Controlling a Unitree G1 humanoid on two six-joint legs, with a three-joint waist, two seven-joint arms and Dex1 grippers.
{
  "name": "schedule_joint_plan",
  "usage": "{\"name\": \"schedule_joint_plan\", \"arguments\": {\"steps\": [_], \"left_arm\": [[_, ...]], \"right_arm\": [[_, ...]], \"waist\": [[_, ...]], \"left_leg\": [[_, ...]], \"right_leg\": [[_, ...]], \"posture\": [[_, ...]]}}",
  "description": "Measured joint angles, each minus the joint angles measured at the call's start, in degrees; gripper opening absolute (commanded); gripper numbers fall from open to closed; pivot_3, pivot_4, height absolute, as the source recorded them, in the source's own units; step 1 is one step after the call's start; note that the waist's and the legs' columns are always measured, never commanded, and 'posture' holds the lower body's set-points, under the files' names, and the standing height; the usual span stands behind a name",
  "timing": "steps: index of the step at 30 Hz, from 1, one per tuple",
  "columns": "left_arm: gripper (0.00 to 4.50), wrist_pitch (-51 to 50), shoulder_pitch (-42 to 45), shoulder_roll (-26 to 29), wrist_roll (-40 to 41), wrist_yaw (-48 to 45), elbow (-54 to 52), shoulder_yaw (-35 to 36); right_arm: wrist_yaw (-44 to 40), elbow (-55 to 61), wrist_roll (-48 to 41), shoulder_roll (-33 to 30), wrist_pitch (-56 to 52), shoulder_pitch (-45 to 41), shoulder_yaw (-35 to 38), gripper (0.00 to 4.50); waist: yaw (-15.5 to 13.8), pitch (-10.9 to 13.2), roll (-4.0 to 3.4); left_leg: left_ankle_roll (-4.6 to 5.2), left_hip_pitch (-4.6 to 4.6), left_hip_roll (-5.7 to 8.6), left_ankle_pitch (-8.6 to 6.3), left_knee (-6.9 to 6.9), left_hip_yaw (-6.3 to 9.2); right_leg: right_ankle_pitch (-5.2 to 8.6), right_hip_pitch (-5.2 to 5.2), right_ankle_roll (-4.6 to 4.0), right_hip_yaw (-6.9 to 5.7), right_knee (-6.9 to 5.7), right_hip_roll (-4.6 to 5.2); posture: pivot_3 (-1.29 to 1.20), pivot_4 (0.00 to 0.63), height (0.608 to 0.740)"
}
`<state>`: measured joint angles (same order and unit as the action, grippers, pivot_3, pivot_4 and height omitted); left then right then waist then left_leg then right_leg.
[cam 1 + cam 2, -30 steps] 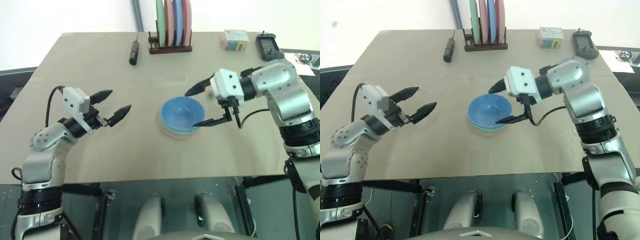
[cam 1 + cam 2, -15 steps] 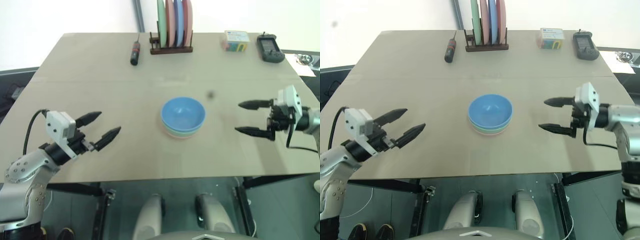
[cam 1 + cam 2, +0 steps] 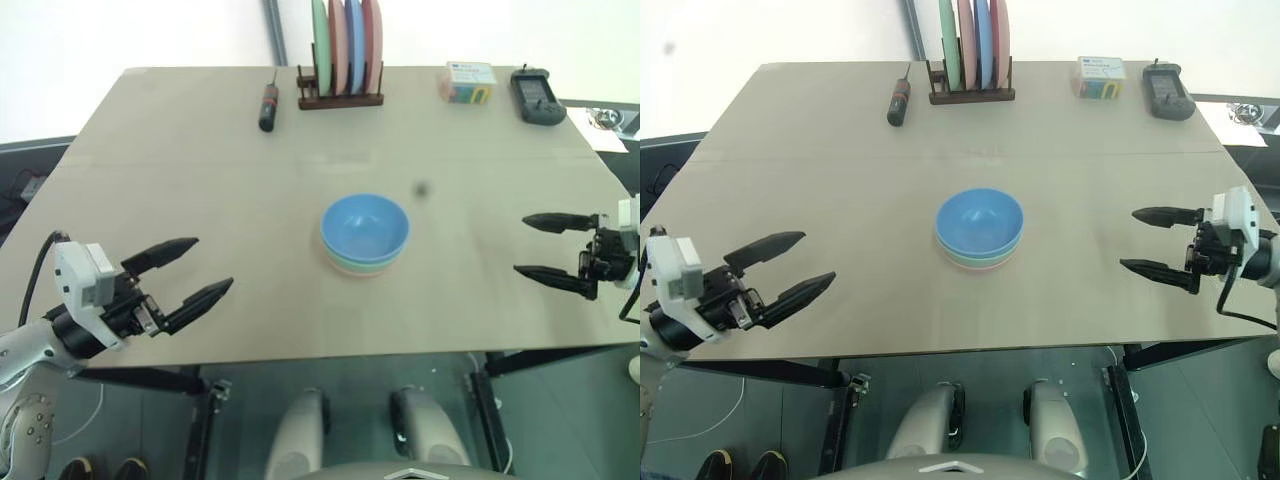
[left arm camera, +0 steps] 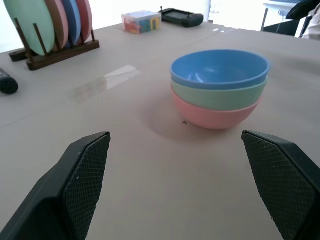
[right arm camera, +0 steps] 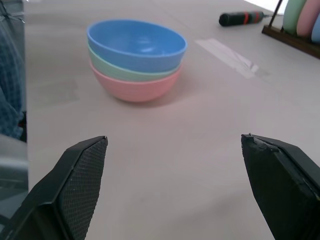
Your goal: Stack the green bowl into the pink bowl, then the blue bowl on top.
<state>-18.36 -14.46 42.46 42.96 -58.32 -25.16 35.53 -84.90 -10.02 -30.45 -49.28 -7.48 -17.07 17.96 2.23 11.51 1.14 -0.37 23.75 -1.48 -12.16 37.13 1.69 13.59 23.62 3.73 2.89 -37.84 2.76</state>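
Near the middle of the tan surface (image 3: 200,130) stands a stack of three small round plastic bowls: the salmon-pink bowl (image 4: 212,116) at the bottom, the pale mint-green bowl (image 4: 217,96) nested in it, and the sky-blue bowl (image 3: 365,226) on top, all upright. The stack lies between the two hands and well apart from both. The left hand (image 3: 180,276) hovers over the near left edge of the surface, its two black fingers spread wide and empty, reaching roughly level toward the stack. The right hand (image 3: 549,250) hovers over the right edge, fingers likewise spread wide with nothing between them, reaching level toward the stack from the other side. Along the far edge sit a dark wooden rack of flat green, pink and blue plates (image 3: 345,45), a black-handled screwdriver (image 3: 268,104) to its left, a small colourful box (image 3: 467,82) and a black handheld device (image 3: 538,95) to its right.
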Motion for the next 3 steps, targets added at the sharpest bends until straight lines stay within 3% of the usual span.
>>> {"name": "schedule_joint_plan", "arguments": {"steps": [3], "left_arm": [[4.50,0.20,-0.03,0.03,0.07,-0.68,-0.44,0.03]], "right_arm": [[-0.52,0.08,-1.28,-0.63,-0.45,0.00,0.34,4.47]], "waist": [[-0.02,0.00,0.00]], "left_leg": [[0.00,-0.01,0.00,0.00,0.00,0.00]], "right_leg": [[0.00,0.00,0.01,0.00,0.00,0.00]], "posture": [[0.00,0.150,0.740]]}}
